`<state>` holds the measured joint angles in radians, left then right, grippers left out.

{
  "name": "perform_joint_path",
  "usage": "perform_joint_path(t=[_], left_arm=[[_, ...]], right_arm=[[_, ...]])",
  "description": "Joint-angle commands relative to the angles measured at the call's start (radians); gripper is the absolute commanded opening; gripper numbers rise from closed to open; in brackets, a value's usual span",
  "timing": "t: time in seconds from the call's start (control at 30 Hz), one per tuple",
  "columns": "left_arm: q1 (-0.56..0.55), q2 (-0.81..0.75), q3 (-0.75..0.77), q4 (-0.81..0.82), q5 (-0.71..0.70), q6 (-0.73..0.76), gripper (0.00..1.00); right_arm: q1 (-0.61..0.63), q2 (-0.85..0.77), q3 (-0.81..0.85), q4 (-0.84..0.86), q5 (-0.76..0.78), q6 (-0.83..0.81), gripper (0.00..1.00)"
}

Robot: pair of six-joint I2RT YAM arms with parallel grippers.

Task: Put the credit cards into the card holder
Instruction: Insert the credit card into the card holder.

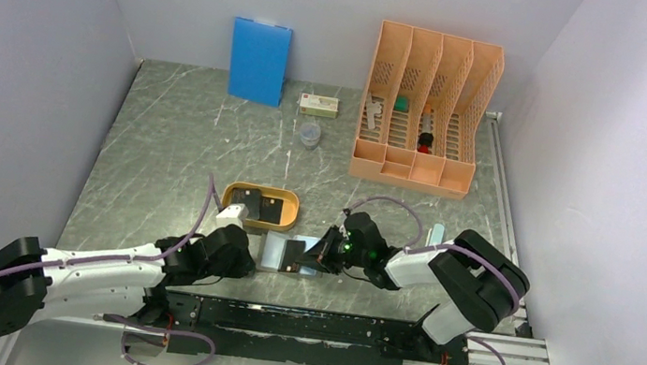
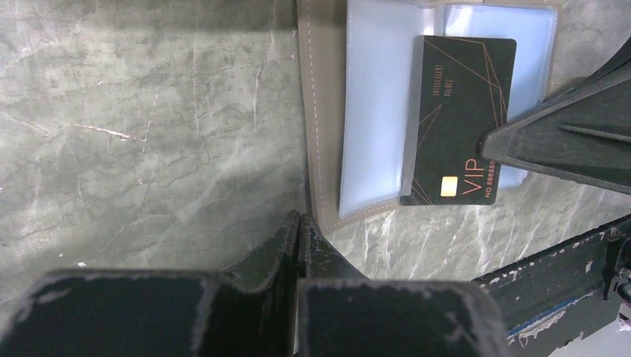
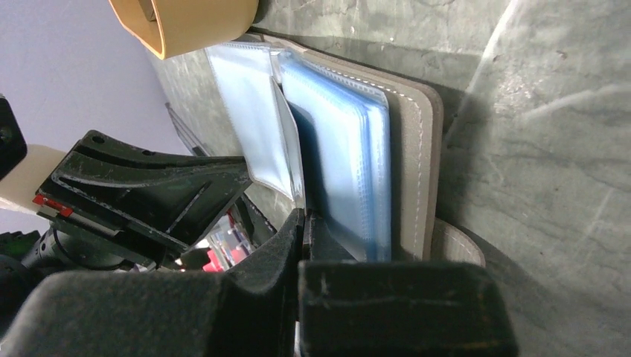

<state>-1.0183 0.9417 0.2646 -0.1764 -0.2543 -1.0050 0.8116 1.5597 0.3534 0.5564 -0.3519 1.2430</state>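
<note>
The card holder lies open on the table in front of the arms, pale blue pockets up. A black credit card with gold lettering rests across its pockets, one long edge tucked under a clear sleeve. My right gripper is shut on that card's outer edge; the card shows there edge-on as a dark strip. My left gripper is shut and holds nothing, its tips at the holder's near corner. Two more dark credit cards lie in the orange tray.
The orange tray's rim stands just behind the holder. At the back are an orange file rack, a blue board, a small box and a clear cup. A black rail runs along the near edge.
</note>
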Motion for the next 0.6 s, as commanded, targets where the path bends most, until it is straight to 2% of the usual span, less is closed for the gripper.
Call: perform_joint_path(t=[0.0,0.57], left_arm=[[-0.005,0.024,-0.025,0.010,0.043,0.017,0.05],[-0.005,0.029,-0.028,0.002,0.039,0.019,0.05]], right_arm=[[-0.005,0.024,-0.010,0.017,0.028,0.007,0.00],[-0.037,-0.025,-0.014,-0.076,0.063,-0.032,0.00]])
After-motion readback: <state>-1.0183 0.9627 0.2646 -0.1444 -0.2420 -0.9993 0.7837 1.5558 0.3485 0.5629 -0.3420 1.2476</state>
